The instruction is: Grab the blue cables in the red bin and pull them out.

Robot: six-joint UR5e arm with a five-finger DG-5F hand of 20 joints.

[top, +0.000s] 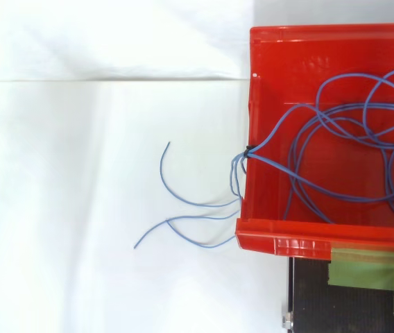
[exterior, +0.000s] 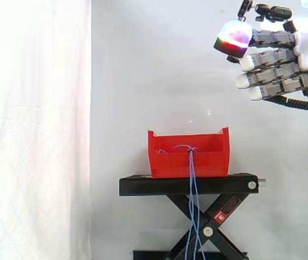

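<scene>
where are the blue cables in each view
Side view: the blue cables loop inside the red bin at centre, then hang over its front wall, down past the black stand.
Top view: coiled in the bin at right, loose ends spilling left over its wall.
Shared landmark: the spot where they bunch over the bin wall.

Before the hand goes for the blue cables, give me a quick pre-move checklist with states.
1. Hand open and holding nothing: ok, fingers straight.
2. Hand above the red bin: not ok, it hangs high and to the right of the bin in the side view.
3. Blue cables in the bin: ok, loops lie inside; the ends hang over one wall, down past the black stand.
4. Cables bundled: ok, a dark tie gathers them at that wall.
5. Bin seated flat on the stand: ok.
6. Cables free of snags: cannot tell.
</scene>
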